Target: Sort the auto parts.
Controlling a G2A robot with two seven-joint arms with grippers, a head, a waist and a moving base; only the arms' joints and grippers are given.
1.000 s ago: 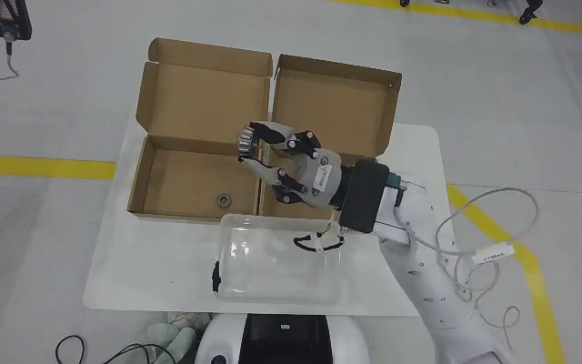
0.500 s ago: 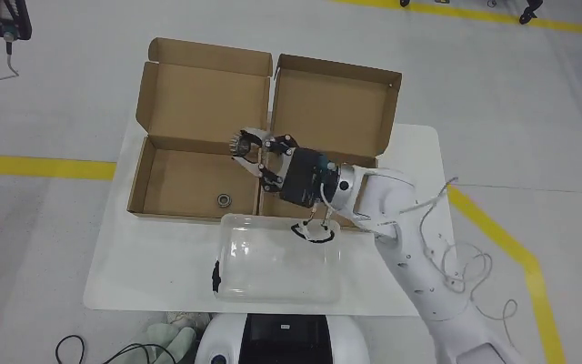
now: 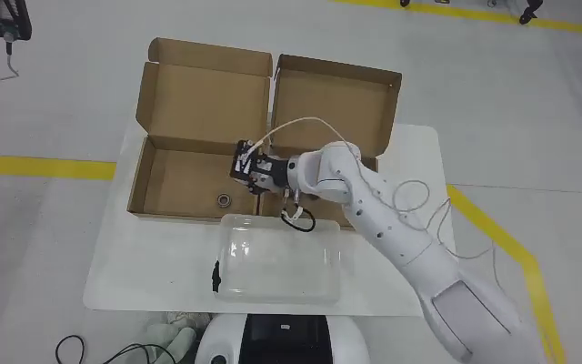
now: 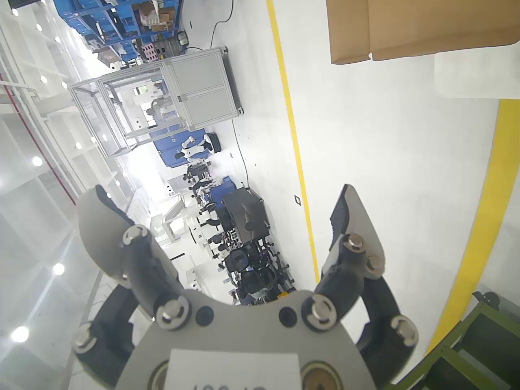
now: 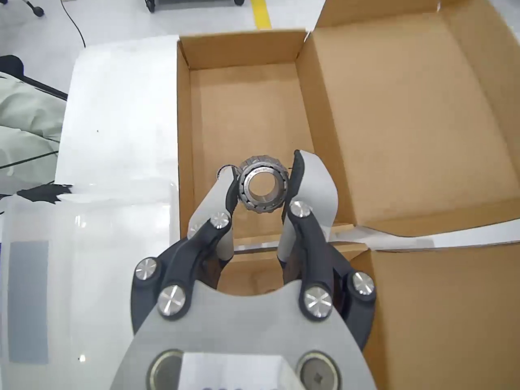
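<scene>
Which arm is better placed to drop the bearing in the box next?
Right. The right gripper is shut on the bearing, over the open cardboard box. The left gripper is open and empty, and it faces the room, not the table.

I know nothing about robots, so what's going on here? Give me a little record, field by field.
Held part: metal bearing ring, clamped in the right arm's jaws
Where: above the left cardboard box
Already in that box: one small ring
Next to it: second open cardboard box
In front of the boxes: clear plastic tub
Left arm's jaws: open, empty
</scene>
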